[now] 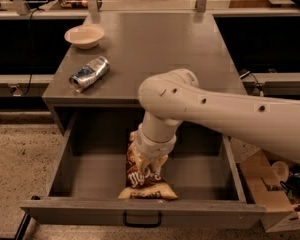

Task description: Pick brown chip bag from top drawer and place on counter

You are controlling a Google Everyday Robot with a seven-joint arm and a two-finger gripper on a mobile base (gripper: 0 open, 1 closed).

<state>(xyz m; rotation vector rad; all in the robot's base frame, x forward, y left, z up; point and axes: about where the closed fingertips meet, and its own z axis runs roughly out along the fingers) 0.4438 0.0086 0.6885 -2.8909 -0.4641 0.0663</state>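
The brown chip bag [141, 180] lies lengthwise on the floor of the open top drawer [90, 174], near the middle and close to the front panel with its black handle [142, 220]. My gripper [151, 165] reaches straight down into the drawer from the white arm [215, 111] and sits on the upper middle of the bag, hiding that part of it. The grey counter [155, 49] lies behind and above the drawer.
A crushed silver-blue can [90, 73] lies on the counter's front left. A cream bowl [84, 35] stands at its back left. A cardboard box [265, 186] with clutter sits on the floor right of the drawer. The drawer's side walls flank the bag.
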